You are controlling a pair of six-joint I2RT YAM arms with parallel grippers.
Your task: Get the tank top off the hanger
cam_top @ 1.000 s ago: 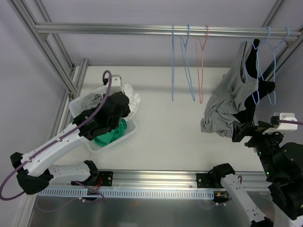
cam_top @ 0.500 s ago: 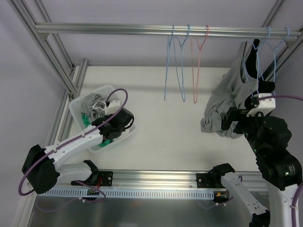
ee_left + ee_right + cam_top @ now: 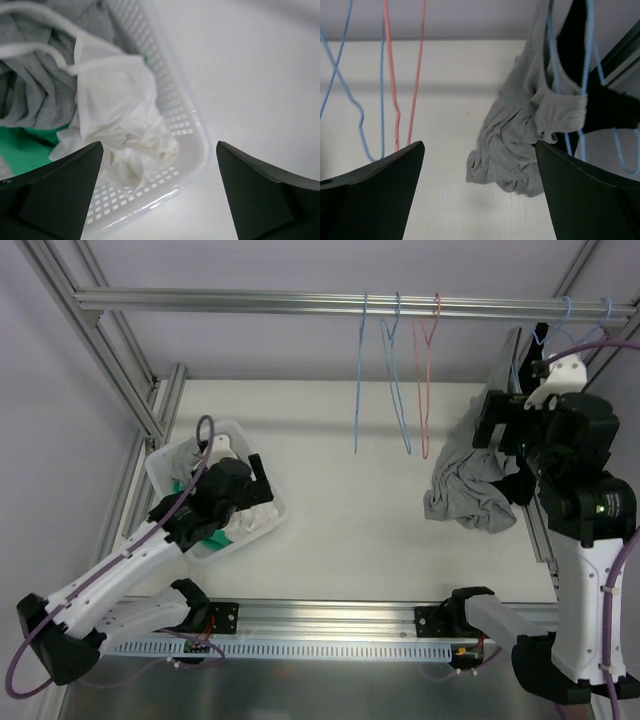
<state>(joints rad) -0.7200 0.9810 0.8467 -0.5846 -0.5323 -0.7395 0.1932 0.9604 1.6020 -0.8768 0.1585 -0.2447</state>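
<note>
The grey tank top [image 3: 468, 485] hangs from a blue hanger [image 3: 541, 337] at the right end of the rail, its lower part bunched on the table. In the right wrist view the tank top [image 3: 530, 135] is draped over the blue hanger [image 3: 588, 45], with a black garment [image 3: 610, 107] behind it. My right gripper [image 3: 497, 430] is raised beside the top, open and empty, apart from the cloth. Its fingertips [image 3: 375, 195] frame the cloth from a distance. My left gripper [image 3: 250, 485] hovers open over the white basket [image 3: 283, 508], nothing between its fingers [image 3: 55, 195].
The basket [image 3: 192, 150] holds white [image 3: 120, 115], grey and green garments. Two bare blue hangers [image 3: 395, 370] and a pink one [image 3: 428, 370] hang mid-rail. More blue hangers [image 3: 605, 312] hang at the far right. Aluminium frame posts [image 3: 140, 400] stand left and right.
My left gripper dipped into the basket, then opened. The right arm rose slightly beside the hanging tank top. The bare hangers swayed.
</note>
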